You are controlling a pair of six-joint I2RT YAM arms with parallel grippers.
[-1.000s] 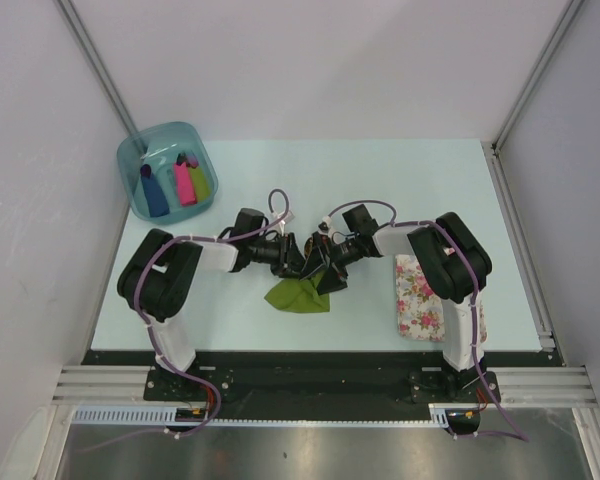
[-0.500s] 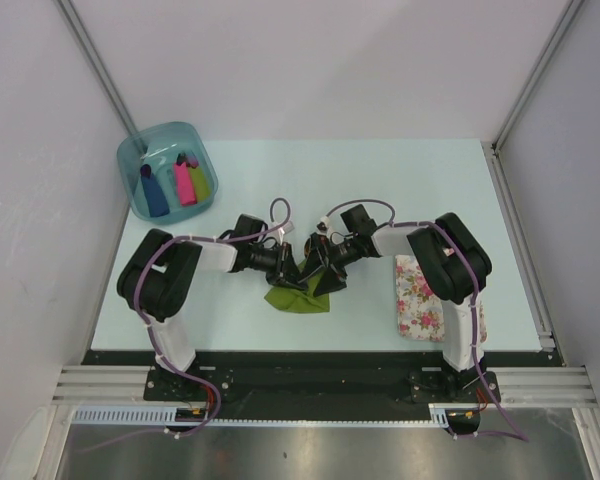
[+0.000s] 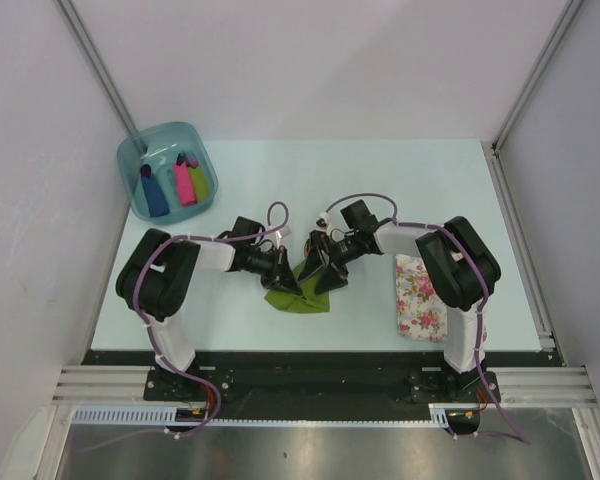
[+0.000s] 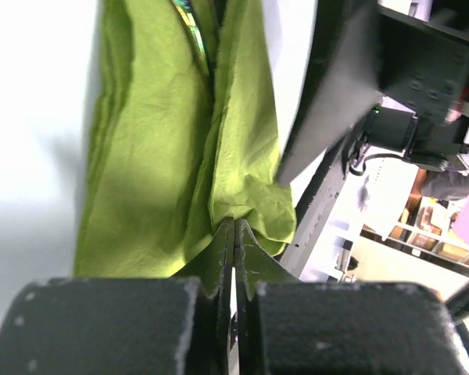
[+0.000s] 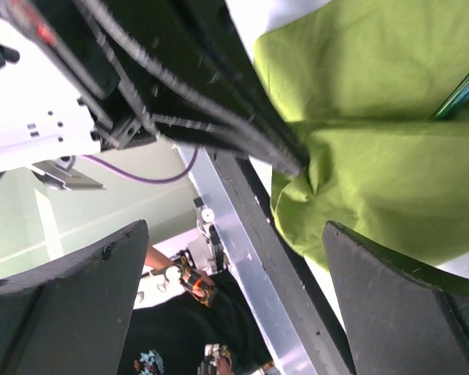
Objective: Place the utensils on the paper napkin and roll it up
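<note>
Left hand [image 4: 233, 234] pinches the crumpled olive-green paper napkin [image 4: 148, 156], right hand [image 5: 234, 234] gapes open; tug too hard and thin paper could tear.

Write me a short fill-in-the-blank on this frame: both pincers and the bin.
1. The left pincer is shut on the green ____.
2. The right pincer is ____.
3. The bin holds ____ rolls.
Missing words: napkin; open; three.
</note>
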